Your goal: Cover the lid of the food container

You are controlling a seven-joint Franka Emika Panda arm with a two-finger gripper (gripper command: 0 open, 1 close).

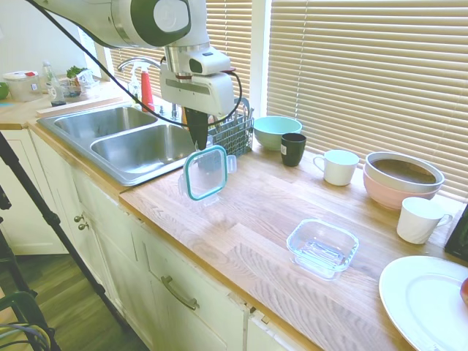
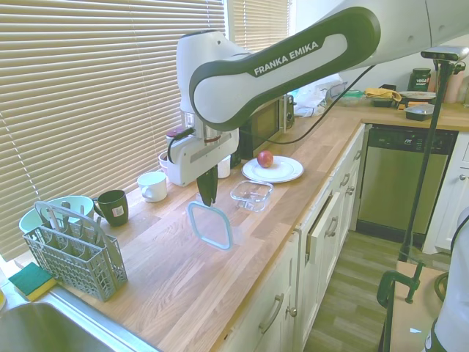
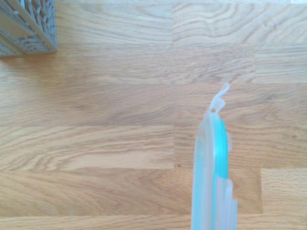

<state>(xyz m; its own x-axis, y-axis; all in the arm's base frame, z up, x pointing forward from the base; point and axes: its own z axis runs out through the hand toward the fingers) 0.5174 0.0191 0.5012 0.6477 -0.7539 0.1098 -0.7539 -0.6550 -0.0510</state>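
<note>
The clear lid (image 1: 205, 172) with a teal rim hangs on edge above the wooden counter, pinched at its top edge by my gripper (image 1: 199, 141), which is shut on it. In the second exterior view the same lid (image 2: 210, 225) dangles below the gripper (image 2: 207, 196). The wrist view shows the lid (image 3: 211, 177) edge-on over the wood. The food container (image 1: 322, 247), a shallow clear glass dish, sits open on the counter well to the right of the lid; it also shows as the glass dish (image 2: 252, 194) near the white plate.
A grey cutlery basket (image 1: 230, 132) stands just behind the gripper, beside the steel sink (image 1: 131, 139). A teal bowl (image 1: 276, 131), dark mug (image 1: 293, 149), white mugs (image 1: 338, 167), a pink bowl (image 1: 402, 178) and a white plate (image 1: 424, 301) line the counter's back and right.
</note>
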